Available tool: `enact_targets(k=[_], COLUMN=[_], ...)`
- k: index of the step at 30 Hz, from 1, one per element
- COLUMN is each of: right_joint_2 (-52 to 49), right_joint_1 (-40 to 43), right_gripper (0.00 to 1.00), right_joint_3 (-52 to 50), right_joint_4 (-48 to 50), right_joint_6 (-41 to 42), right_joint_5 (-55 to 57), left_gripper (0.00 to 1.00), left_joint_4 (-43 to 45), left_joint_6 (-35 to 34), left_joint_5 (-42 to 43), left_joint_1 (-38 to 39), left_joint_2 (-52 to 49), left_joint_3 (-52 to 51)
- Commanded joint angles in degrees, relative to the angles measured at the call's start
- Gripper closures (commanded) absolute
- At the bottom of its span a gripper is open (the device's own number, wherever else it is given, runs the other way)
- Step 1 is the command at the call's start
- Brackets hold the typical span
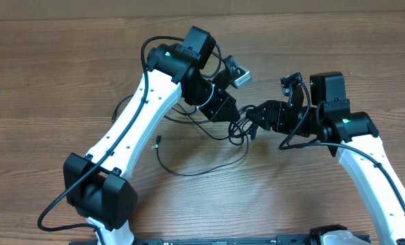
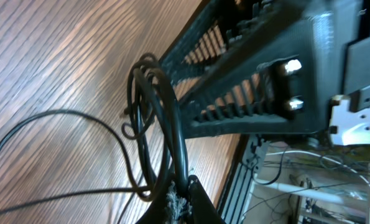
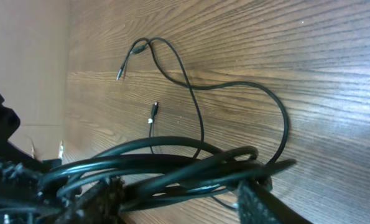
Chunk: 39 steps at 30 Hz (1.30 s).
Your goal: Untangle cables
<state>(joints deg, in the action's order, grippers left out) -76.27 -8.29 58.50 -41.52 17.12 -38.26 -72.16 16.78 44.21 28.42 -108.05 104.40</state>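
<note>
The cables (image 1: 241, 126) are thin black cords bunched between my two grippers at the table's middle. One loose strand loops down to the front (image 1: 188, 171) and ends in a small plug (image 1: 158, 141). My left gripper (image 1: 222, 109) is shut on the bunch; in the left wrist view its jaws (image 2: 183, 198) pinch several strands of the cables (image 2: 148, 106). My right gripper (image 1: 255, 117) faces it from the right. In the right wrist view its fingers (image 3: 181, 196) stand apart with the cables (image 3: 172, 165) lying across the gap. Two plug ends (image 3: 124, 67) (image 3: 152, 112) rest on the wood.
The wooden table (image 1: 66, 75) carries everything. My right gripper's black lattice fingers (image 2: 247, 93) fill the middle of the left wrist view, close to the left jaws. The table's front edge with a metal rail (image 2: 244, 177) and loose wiring shows behind them.
</note>
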Motion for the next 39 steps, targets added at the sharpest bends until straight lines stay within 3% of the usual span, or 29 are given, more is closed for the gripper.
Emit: enact_targets(k=[1, 11, 20, 24, 25, 27, 31, 34, 39], right_joint_2=[-0.26, -0.26, -0.26, -0.26, -0.26, -0.26, -0.26, -0.26, -0.26], right_joint_1=[-0.11, -0.11, -0.11, -0.11, -0.11, -0.11, -0.11, -0.09, -0.09], right_gripper=[0.44, 0.45, 0.54, 0.63, 0.69, 0.92, 0.96, 0.96, 0.96], right_joint_3=[1.14, 1.14, 1.14, 1.14, 1.14, 1.14, 1.14, 1.14, 1.14], right_joint_4=[0.26, -0.17, -1.22, -1.29, -1.38, -1.95, -4.96, -7.91, -13.49], right_joint_6=[0.55, 1.14, 1.14, 1.14, 1.14, 1.18, 3.96, 3.93, 4.39], right_joint_5=[-0.42, -0.44, -0.42, -0.39, -0.31, 0.96, 7.39, 13.03, 26.60], left_gripper=[0.96, 0.96, 0.96, 0.96, 0.96, 0.96, 0.96, 0.96, 0.96], left_joint_4=[0.72, 1.55, 2.23, 2.14, 2.14, 2.12, 1.99, 1.03, -2.21], left_joint_6=[1.49, 1.68, 1.66, 1.36, 1.20, 1.20, 1.22, 0.79, -5.86], left_joint_5=[5.92, 8.44, 11.39, 11.37, 11.37, 11.37, 11.08, 6.91, -10.36], left_joint_1=[0.33, 0.94, 0.90, 0.90, 0.90, 0.90, 0.83, 0.63, -0.76], left_joint_2=[0.94, 0.94, 0.94, 0.94, 0.94, 0.94, 0.94, 0.94, 0.92], left_joint_3=[1.25, 1.25, 1.25, 1.25, 1.25, 1.25, 1.25, 1.25, 1.22])
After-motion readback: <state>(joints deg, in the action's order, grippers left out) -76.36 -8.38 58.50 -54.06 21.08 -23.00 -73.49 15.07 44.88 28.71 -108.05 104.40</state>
